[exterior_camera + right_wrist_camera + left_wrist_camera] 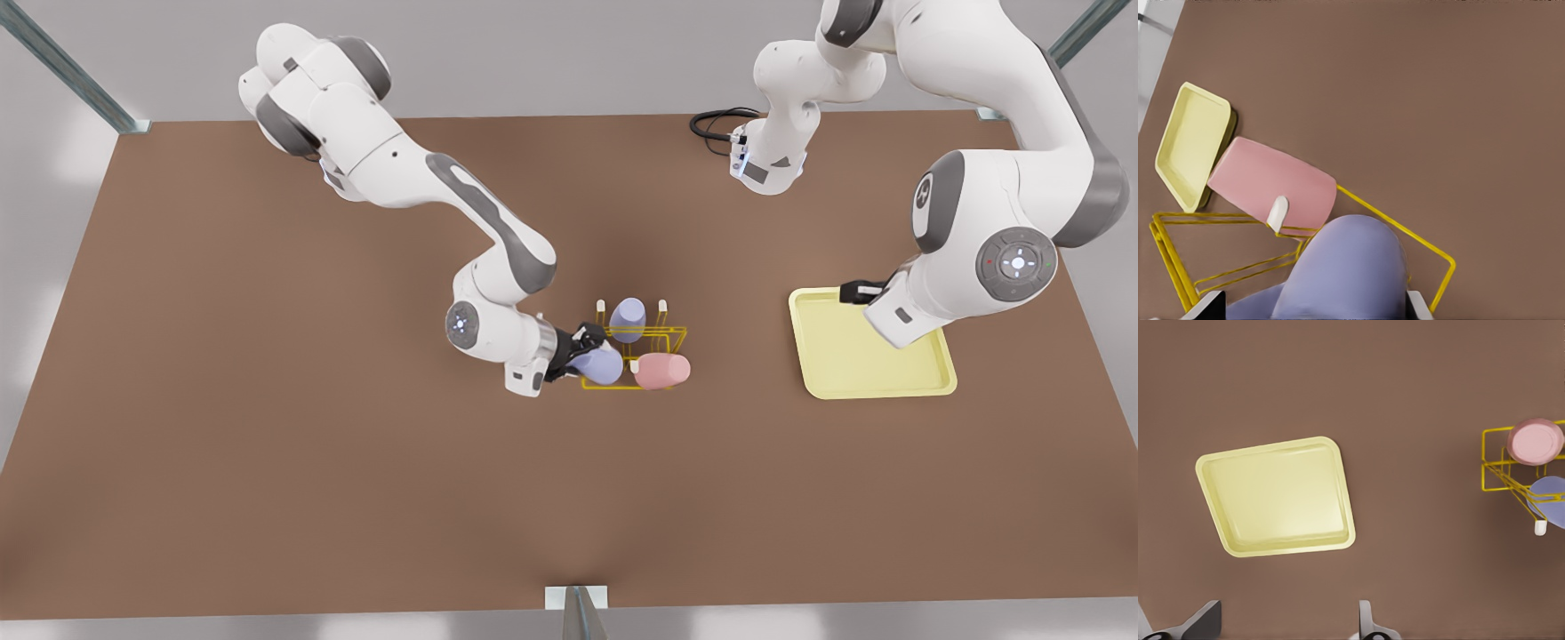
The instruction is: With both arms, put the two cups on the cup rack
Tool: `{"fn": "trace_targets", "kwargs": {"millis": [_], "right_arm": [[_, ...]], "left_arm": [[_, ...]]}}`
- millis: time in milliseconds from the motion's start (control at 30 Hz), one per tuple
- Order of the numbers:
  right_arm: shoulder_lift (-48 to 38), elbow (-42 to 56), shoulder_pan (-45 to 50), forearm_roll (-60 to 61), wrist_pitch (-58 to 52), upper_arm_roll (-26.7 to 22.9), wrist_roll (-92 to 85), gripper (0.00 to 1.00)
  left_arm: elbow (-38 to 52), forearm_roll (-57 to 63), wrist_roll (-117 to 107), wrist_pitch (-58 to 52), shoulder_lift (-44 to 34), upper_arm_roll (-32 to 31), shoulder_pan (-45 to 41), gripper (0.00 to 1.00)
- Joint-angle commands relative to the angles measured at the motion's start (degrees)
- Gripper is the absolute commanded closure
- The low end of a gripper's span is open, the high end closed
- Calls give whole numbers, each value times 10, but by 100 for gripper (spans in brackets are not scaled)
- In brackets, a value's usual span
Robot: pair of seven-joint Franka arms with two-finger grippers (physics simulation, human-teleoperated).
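Lavender cup [597, 364] | in right pincer [582, 348] | at cup rack [669, 334]

The right gripper [589, 348] reaches toward three o'clock, fingers closed around a lavender cup [601, 364]; the left gripper [855, 292], fingers spread, hangs idle.

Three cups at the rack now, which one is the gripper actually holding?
The lavender cup at the cup rack's near corner, gripped by the right gripper. The other lavender cup and the salmon-pink cup sit free; the left gripper waits over the tray.
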Motion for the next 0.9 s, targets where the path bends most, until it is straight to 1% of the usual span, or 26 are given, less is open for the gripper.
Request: {"fn": "trace_targets", "kwargs": {"millis": [0, 200, 267, 300, 333, 367, 400, 433, 467, 500, 533, 567, 600, 633, 667, 867], "right_arm": [[4, 6, 2, 0, -1, 0, 14, 0], [2, 30, -3, -2, -20, -2, 35, 0], [-6, 54, -24, -8, -79, -7, 36, 0], [-21, 62, -38, -11, -129, -22, 36, 0], [-47, 60, -33, -93, -254, -106, 36, 0], [-77, 58, -59, -258, -379, -141, 66, 0], [-84, 62, -88, -372, -453, -182, 70, 0], [-114, 75, -85, -429, -461, -247, 69, 0], [-162, 105, -82, -436, -533, -271, 67, 0], [-177, 139, -82, -437, -583, -273, 70, 0], [-202, 145, -82, -443, -619, -269, 73, 0], [-242, 132, -103, -446, -623, -248, 90, 0], [-326, 53, -176, -448, -609, -169, 91, 0], [-369, 3, -213, -453, -591, -128, 103, 0], [-374, 0, -220, -452, -591, -118, 104, 0], [-374, -2, -227, -450, -593, -118, 104, 0]], "left_arm": [[0, 0, 96, -5, 0, 0, 0, 0], [5, 2, 96, -5, -1, 0, 0, 0], [24, 1, 96, -5, -1, 1, 6, 0], [35, 1, 96, -3, -1, 0, 5, 0], [48, 1, 96, -4, -1, -3, 4, 0], [49, -7, 95, -6, -1, -3, 4, 0], [51, -14, 95, -16, -1, -1, 5, 0], [51, -15, 95, -20, -1, -2, 5, 0], [51, -14, 94, -20, 0, -3, 4, 0], [51, -14, 92, -20, 0, -3, 4, 0], [51, -14, 92, -20, 0, -3, 4, 0], [51, -14, 92, -20, 0, -4, 4, 0], [51, -14, 92, -21, 0, -4, 3, 0], [51, -14, 91, -21, 0, -4, 3, 0], [51, -14, 91, -21, 0, -4, 3, 0], [51, -14, 91, -23, -1, -6, 0, 0]]}}
